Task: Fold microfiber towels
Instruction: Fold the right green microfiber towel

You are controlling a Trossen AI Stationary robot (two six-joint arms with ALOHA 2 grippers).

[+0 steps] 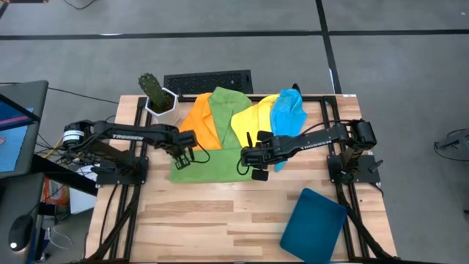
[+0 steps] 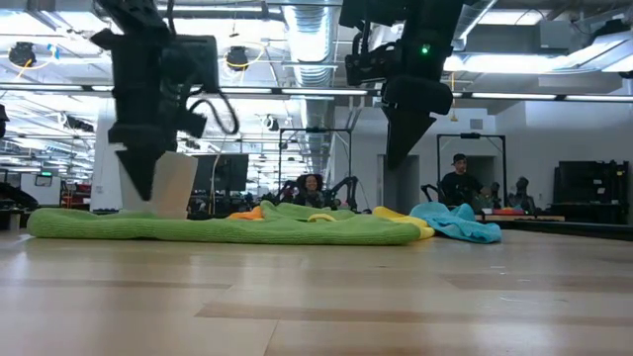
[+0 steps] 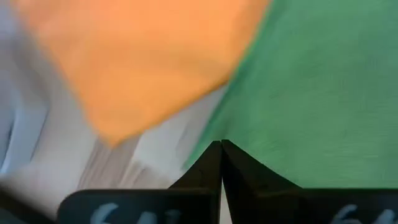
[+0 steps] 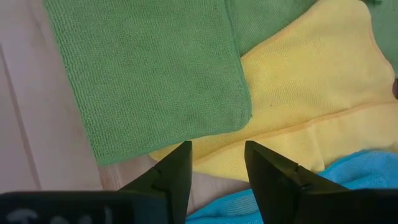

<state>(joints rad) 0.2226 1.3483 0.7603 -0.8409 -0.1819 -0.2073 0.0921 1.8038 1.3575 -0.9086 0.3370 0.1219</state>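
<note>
- The green towel (image 1: 207,164) lies flat mid-worktop, likely spread for folding; the other towels (image 1: 256,114) are heaped toward the far edge.
- Left gripper (image 1: 181,159), fingers together, hangs over its left edge, holding nothing.
- Right gripper (image 1: 251,156), fingers apart, hovers at its right edge.

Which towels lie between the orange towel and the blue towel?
In the high view, a green towel and a yellow towel lie between the orange towel and the blue towel.
</note>
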